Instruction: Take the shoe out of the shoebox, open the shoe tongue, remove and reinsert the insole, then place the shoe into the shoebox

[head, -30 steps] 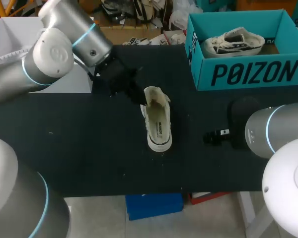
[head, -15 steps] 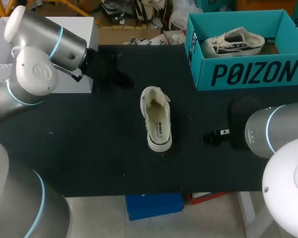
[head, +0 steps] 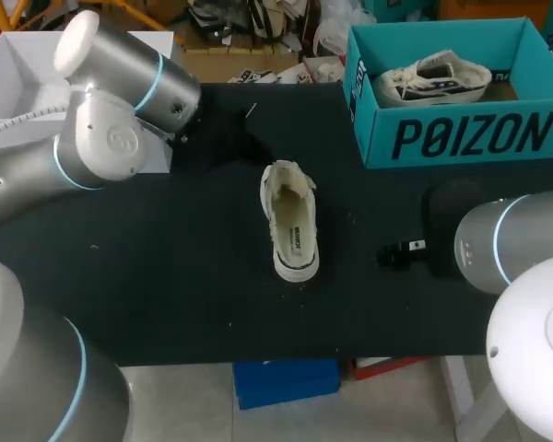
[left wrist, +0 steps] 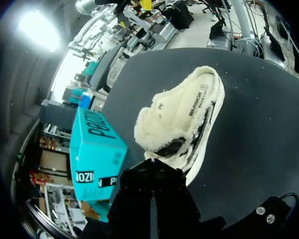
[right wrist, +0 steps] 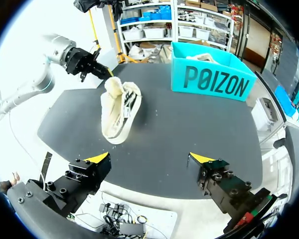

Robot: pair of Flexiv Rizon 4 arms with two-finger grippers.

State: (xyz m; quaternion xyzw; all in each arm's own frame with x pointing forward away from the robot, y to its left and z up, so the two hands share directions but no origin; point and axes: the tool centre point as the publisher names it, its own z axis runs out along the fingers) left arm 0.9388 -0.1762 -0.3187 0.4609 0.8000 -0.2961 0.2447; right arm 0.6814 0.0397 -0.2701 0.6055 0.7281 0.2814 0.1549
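— How many shoes do you count from your station?

— I count two; one pale shoe (head: pixel 290 221) lies on the black table (head: pixel 166 276), and a second shoe (head: pixel 433 78) lies inside the teal shoebox (head: pixel 456 129); this box is open at the top, and it holds that one shoe.

— And the grippers?

— Two also; my left gripper (left wrist: pixel 150 172) has its fingers pressed together, with nothing between them; the shoe on the table is just ahead of these fingers, its toe turned toward them and its heel pointing away; I cannot tell if they touch it; the shoebox stands to one side of the shoe.

— And the right one?

— My right gripper (right wrist: pixel 149 158) is released; its two yellow fingertips (right wrist: pixel 97 158) stand wide apart and grasp nothing; the shoe lies well ahead of them, more toward one finger; the shoebox is farther ahead, toward the other finger; in the head view one dark flat oval (head: pixel 447 210) near my right arm is part of this gripper.
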